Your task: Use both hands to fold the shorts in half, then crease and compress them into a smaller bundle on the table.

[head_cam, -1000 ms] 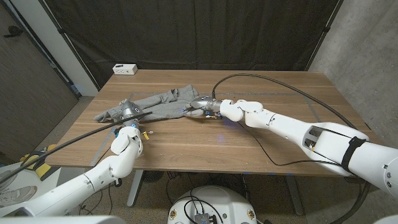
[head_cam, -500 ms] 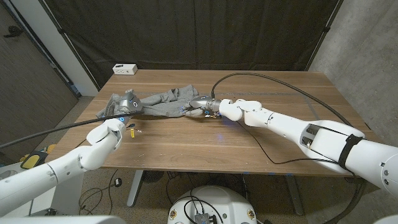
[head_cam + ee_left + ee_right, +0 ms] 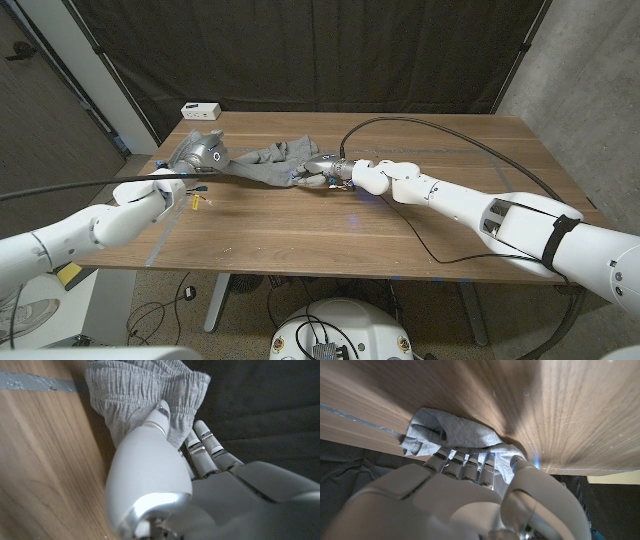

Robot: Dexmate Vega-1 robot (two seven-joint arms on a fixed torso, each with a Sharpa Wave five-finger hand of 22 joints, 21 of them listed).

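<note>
Grey shorts (image 3: 262,162) stretched across wooden table (image 3: 400,220) toward its left side; left hand (image 3: 203,155) grips the waistband end (elastic bunched in its fingers (image 3: 202,445)); right hand (image 3: 328,170) clamps the other end, fingers curled into cloth.

The right robot hand (image 3: 470,492) grips the grey shorts (image 3: 457,435) against the table (image 3: 560,405).

Left robot hand (image 3: 165,485) hides much of crumpled grey cotton shorts (image 3: 150,390). Right robot hand (image 3: 455,495): fingertips buried in fabric. White box (image 3: 201,110) at wooden table (image 3: 400,230) far edge: a power outlet box.
</note>
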